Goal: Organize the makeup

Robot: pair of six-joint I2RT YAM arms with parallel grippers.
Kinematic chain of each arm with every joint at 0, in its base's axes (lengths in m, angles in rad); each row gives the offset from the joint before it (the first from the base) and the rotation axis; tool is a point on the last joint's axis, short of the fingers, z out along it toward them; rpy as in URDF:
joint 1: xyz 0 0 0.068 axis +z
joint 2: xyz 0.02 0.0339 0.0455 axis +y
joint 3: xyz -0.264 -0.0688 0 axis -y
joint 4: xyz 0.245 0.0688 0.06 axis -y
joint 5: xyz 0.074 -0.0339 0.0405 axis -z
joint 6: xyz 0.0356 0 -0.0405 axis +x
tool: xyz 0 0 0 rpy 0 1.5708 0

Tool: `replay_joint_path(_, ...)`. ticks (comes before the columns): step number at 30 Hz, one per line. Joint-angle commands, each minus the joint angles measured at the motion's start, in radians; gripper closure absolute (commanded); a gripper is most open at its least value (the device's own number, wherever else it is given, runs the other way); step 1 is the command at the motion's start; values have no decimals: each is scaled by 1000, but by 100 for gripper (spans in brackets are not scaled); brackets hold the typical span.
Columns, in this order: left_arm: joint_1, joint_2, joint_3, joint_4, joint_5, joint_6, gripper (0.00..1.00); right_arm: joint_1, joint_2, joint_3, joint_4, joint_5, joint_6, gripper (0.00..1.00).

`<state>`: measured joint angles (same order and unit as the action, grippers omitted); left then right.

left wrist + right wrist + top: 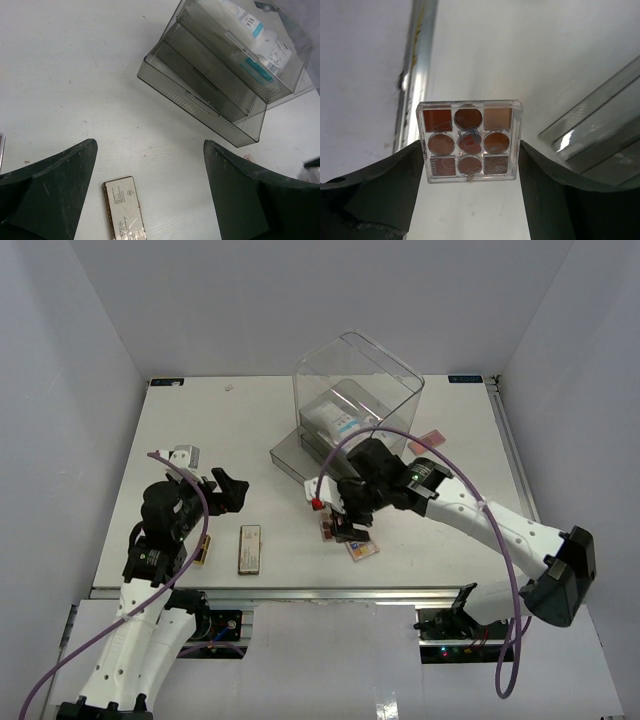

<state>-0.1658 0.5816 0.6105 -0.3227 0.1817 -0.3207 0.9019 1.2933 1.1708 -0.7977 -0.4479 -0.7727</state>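
My right gripper [335,524] is shut on the pinkish square palette [326,531], held well above the table in front of the clear drawer box [352,390]. In the right wrist view the palette [469,142] sits squarely between the two fingers. The multicolour square palette [362,548] lies just right of it. My left gripper [227,490] is open and empty, above the long beige-brown palette [250,548], which also shows in the left wrist view [125,210]. The gold lipstick tube [203,550] lies left of that. White-and-blue sachets [340,424] lie in the box. The pink flat compact [427,442] lies right of the box.
The drawer box has its lower drawers [210,105] pulled out toward the front. The table's front rail [415,65] runs close behind the held palette in the right wrist view. Grey walls enclose the table on three sides.
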Motion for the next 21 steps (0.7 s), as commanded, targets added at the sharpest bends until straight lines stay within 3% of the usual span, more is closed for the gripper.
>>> replay_joint_path(1,3,-57,-8,-50,15,-36,2,13,133,183,177,114,204,81)
replay_joint_path(6,3,-109,-16,-74,22,-51,2,54,260,269,306,364,331,80)
replay_joint_path(13,3,-122,-22,-75,18,-57,2,97,391,320,409,698,319,79)
replay_joint_path(21,4,-141,-28,-75,8,-57,2,96,550,486,486,831,338,78)
